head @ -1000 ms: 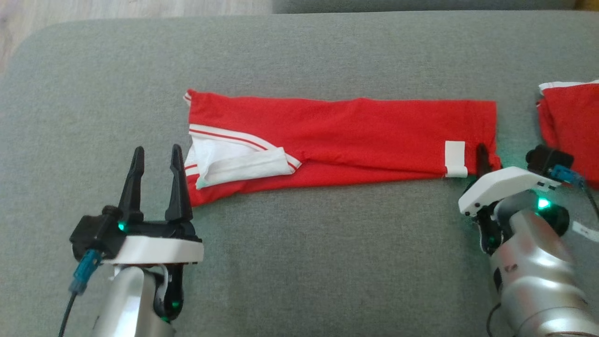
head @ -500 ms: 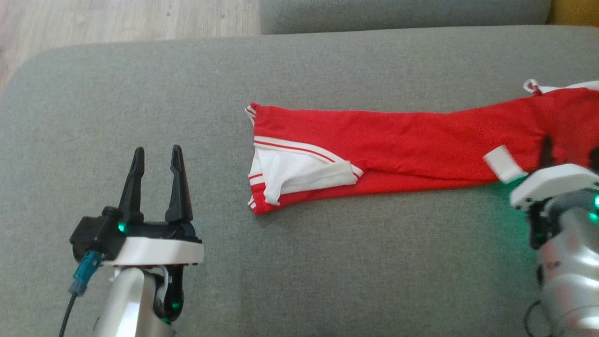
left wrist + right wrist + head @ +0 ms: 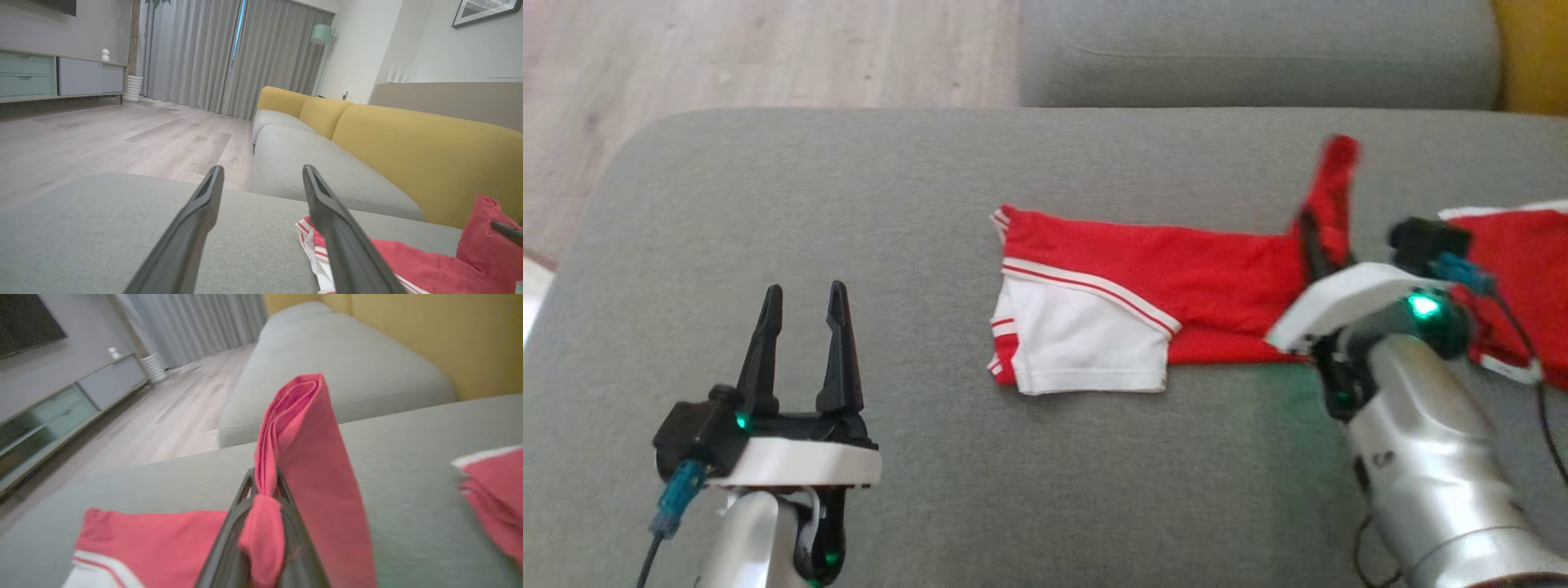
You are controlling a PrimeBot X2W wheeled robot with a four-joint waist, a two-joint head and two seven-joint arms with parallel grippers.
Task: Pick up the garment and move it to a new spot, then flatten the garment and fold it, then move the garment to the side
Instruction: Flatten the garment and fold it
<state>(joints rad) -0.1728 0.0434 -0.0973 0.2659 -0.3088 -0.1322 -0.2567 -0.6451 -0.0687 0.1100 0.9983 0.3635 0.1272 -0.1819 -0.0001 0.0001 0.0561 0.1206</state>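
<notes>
Two grippers over one wide grey cushion (image 3: 915,188). Toward the cushion's near left corner, the left gripper (image 3: 805,288): dark fingers spread wide, nothing between them, tips aimed at the far edge, well apart from the cloth. In the left wrist view, the same tool (image 3: 262,169) open over bare grey fabric, the striped end of the cloth just beyond its right finger.

Across the middle of the cushion toward the right edge, the red garment (image 3: 1168,269) with white trim, long side parallel to the near edge. Left end flat, with a white panel (image 3: 1086,351) facing up, edged by red-and-white stripes. Right end raised off the cushion as a narrow folded peak, pinched in the right gripper (image 3: 1311,229). In the right wrist view, that gripper (image 3: 264,475) clamped tight on the folded red edge, several layers visible above the fingertips, a small bunch of cloth hanging below the pinch between the fingers. From the grip, the rest of the cloth trailing down to the flat part.

At the cushion's right edge, a second red piece (image 3: 1515,261) with a white border, just beside the right arm and apart from the held cloth. Beyond the far edge, another grey seat (image 3: 1258,57), a yellow backrest (image 3: 408,139) and pale wooden floor (image 3: 768,57). Right wrist view somewhat blurred.
</notes>
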